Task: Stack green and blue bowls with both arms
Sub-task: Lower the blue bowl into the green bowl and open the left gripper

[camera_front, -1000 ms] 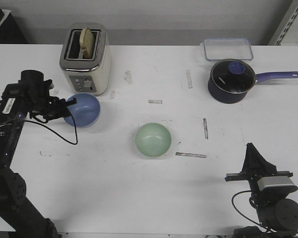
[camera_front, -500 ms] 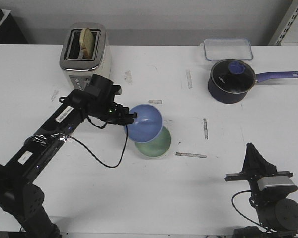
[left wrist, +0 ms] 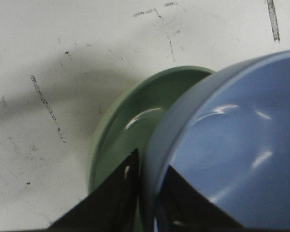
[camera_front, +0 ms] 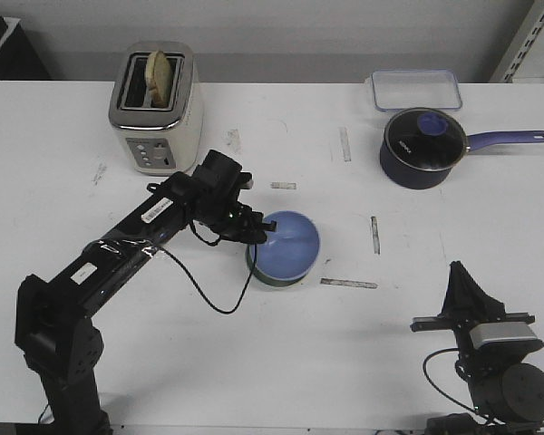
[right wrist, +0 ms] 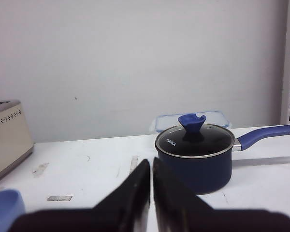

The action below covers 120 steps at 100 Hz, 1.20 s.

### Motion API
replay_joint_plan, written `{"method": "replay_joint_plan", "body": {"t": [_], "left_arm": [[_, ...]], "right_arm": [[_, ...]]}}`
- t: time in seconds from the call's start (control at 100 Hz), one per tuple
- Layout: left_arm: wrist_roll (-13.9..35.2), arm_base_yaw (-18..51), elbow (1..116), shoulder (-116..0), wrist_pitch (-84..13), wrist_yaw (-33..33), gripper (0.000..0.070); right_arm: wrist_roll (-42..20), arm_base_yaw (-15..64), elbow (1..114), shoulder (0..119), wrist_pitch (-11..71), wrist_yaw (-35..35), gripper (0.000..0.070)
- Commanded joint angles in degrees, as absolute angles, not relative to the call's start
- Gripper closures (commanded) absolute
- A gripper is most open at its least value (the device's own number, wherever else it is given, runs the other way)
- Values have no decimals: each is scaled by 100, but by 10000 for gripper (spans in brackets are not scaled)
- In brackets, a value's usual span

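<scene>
Front view of a white table [camera_front: 208, 362] with both arms of the robot in frame. Left arm [camera_front: 136, 231] reaches diagonally toward the table's middle, its left gripper [camera_front: 265, 231] clamped on the far-left rim of the blue bowl [camera_front: 288, 246]; in the left wrist view the two black fingers [left wrist: 117, 198] straddle that rim, one outside and one inside the bowl. Blue bowl sits tilted over the green bowl [camera_front: 261, 275], covering most of it, so that only a crescent of green rim shows at the lower left; the left wrist view shows the green bowl [left wrist: 130, 130] resting on the table beneath and partly beside the blue bowl [left wrist: 232, 145], the two not yet nested squarely. Right gripper [camera_front: 465, 292] stands near the table's front right corner, well apart from both bowls, holding nothing; in the right wrist view its fingers [right wrist: 135, 193] lie pressed together with only a thin seam between them. Toaster [camera_front: 156, 107] with a slice of bread [camera_front: 161, 74] stands at the rear left. Dark saucepan [camera_front: 423, 149] with a glass lid and a clear container [camera_front: 416, 89] stand at the rear right.
</scene>
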<state>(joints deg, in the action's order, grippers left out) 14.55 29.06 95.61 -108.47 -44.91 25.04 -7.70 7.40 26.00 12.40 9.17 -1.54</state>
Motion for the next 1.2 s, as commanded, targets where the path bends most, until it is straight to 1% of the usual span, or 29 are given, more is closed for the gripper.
{"method": "replay_joint_plan", "body": {"t": [0.0,0.07,0.14,0.71,0.8,0.87,0.97,1.03,1.15,1.19], "left_arm": [[1470,2958,9699,-10877,-4528,2532,481],[1470,2961,9699,-10877,-4591,2532,400],[1470,2965,9699,-10871,-4657,2532,361],[1450,2965,9699,-10302,-4672,2532,362],[1330,2965,9699,-10158,-4644,2532,363],[1028,2965,9686,-10022,-4563,2523,374],[473,2965,9544,-9776,-4204,2493,375],[231,2965,9295,-9559,-3771,2460,375],[172,2965,8560,-9067,-2659,2178,392],[169,2958,8259,-8877,-2246,2001,434]], "right_arm": [[-744,753,2630,1232,862,-152,697],[-744,753,2630,1232,862,-152,697],[-744,753,2630,1232,860,-152,697],[-744,753,2630,1232,862,-152,697],[-744,753,2630,1232,862,-152,697],[-744,753,2630,1232,862,-152,697],[-744,753,2630,1232,862,-152,697],[-746,753,2630,1232,862,-152,697],[-744,753,2630,1232,862,-152,697],[-744,753,2630,1232,862,-152,697]]}}
